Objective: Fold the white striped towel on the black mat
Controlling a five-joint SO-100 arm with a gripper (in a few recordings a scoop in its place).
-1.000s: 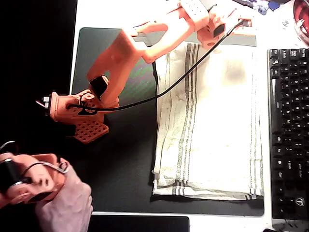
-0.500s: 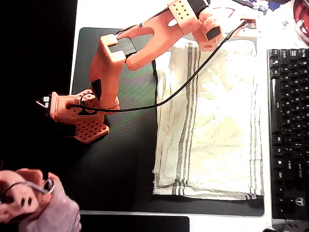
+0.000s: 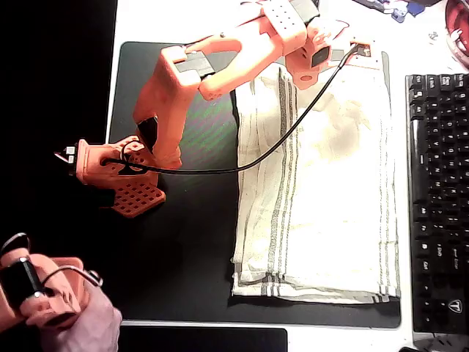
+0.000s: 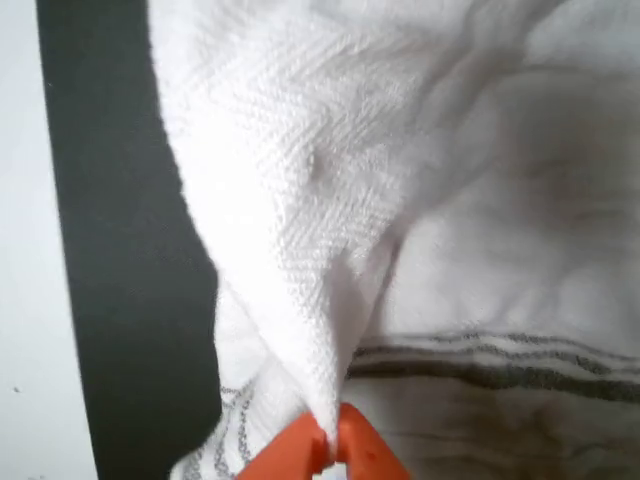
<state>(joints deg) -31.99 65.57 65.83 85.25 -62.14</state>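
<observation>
Since a moment ago we are swinging back over the white striped towel (image 3: 319, 183) on the black mat (image 3: 183, 242), our gripper (image 4: 332, 440) pinching shut a raised ridge of cloth, probably to lift its far edge for folding

A black keyboard (image 3: 438, 202) is lying along the right edge of the overhead view, on the white table (image 3: 183, 20); small blurred clutter (image 3: 401, 7) is sitting at the top right; a red-rimmed object (image 3: 459, 31) is showing beside it.
</observation>
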